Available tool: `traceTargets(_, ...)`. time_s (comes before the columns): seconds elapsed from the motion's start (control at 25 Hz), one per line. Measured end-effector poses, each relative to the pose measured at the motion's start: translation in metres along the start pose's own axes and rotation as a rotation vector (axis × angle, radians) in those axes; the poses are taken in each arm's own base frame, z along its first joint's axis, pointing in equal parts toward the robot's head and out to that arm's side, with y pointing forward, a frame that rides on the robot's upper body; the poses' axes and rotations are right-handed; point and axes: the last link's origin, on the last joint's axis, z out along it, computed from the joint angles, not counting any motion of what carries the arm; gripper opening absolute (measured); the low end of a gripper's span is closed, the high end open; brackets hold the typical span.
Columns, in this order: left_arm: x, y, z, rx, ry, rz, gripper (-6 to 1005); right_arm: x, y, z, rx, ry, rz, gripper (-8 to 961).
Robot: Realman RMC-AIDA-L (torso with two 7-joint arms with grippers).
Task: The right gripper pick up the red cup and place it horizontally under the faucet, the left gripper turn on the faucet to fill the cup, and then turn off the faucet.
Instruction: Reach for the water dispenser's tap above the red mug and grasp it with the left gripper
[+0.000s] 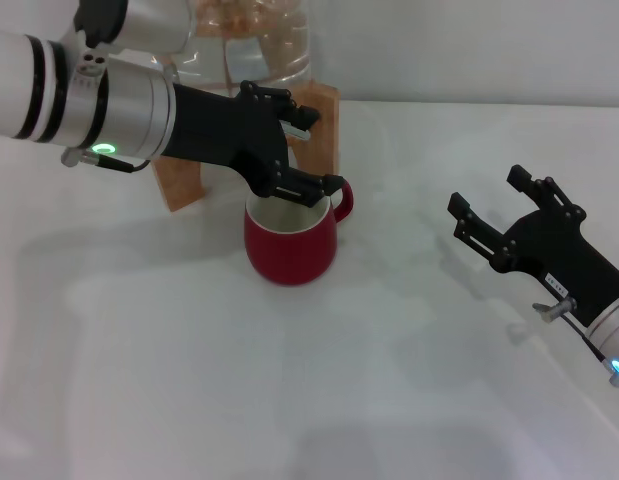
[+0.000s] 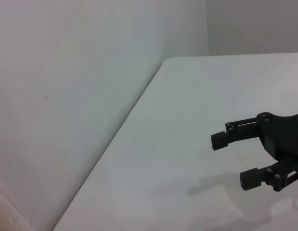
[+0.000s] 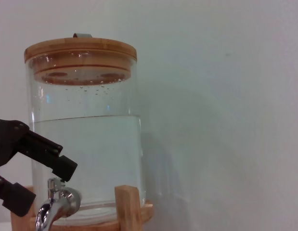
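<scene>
Nearest you, the right hand (image 1: 492, 222) hovers above the counter (image 1: 389, 380), released and well apart from the red cup (image 1: 289, 240). Behind the upright cup, your left hand (image 1: 307, 150) straddles the faucet (image 3: 55, 207) lever — fingers spread, not yet clenched.

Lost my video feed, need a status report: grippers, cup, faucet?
Left gripper open, at the faucet above the red cup. Right gripper open, empty, off to the cup's right. Cup upright on the table below the dispenser jar.
</scene>
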Motion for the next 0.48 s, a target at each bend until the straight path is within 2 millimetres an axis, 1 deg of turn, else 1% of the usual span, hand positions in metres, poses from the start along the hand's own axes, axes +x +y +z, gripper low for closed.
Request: traceTargets(0.48,0.0017,0.0009,-0.0012,-0.007,0.000,0.001,845,-0.0001,-0.0002,0.0003,0.000,0.000,-0.001,869)
